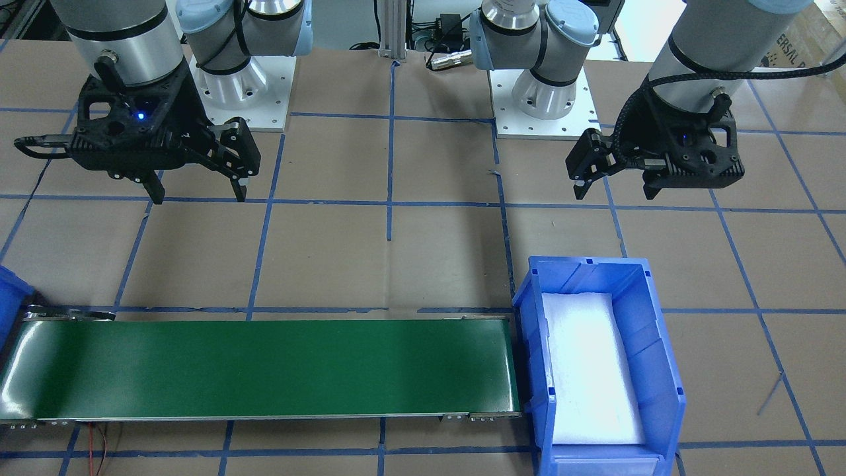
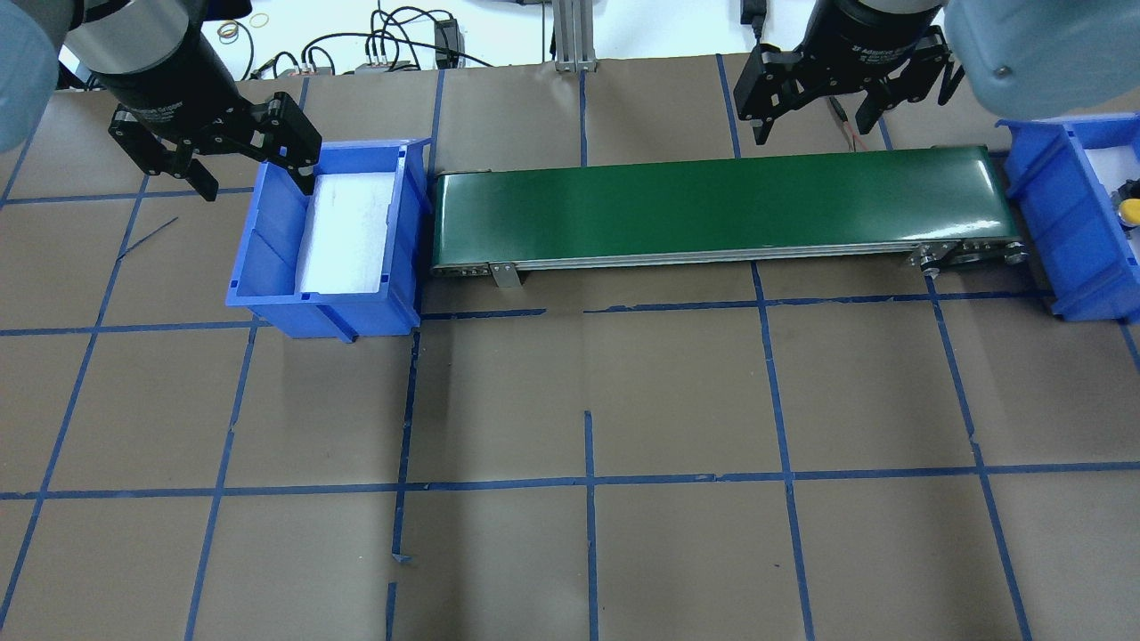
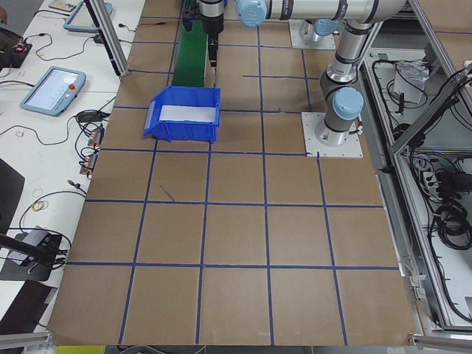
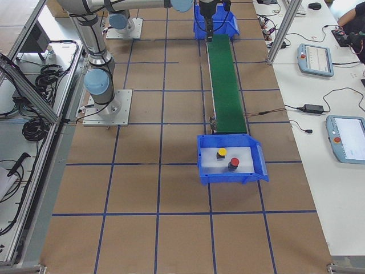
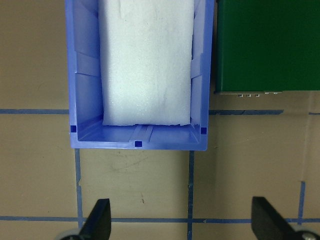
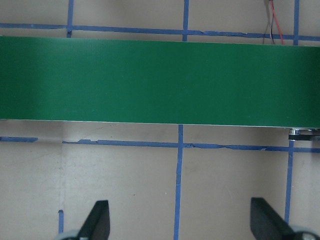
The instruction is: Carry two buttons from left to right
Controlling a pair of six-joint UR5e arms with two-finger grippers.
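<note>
The yellow-capped button [image 4: 222, 152] and the red-capped button [image 4: 234, 164] sit side by side on white foam in the blue right bin [image 4: 228, 178]. The yellow one also shows at the edge of the overhead view [image 2: 1129, 211]. My left gripper [image 2: 254, 176] is open and empty, hovering just behind the blue left bin [image 2: 267, 236], which holds only white foam; it also shows in the front view [image 1: 615, 192]. My right gripper [image 2: 815, 123] is open and empty, hovering behind the green conveyor belt [image 2: 712, 205], apart from the buttons; it also shows in the front view [image 1: 198, 192].
The conveyor belt [image 1: 264, 367] runs between the left bin [image 1: 529, 311] and the right bin [image 1: 10, 291]. The two arm bases [image 1: 244, 86] [image 1: 542, 99] stand on brown paper with a blue tape grid. Cables and teach pendants [image 4: 316, 60] lie beyond the far table edge.
</note>
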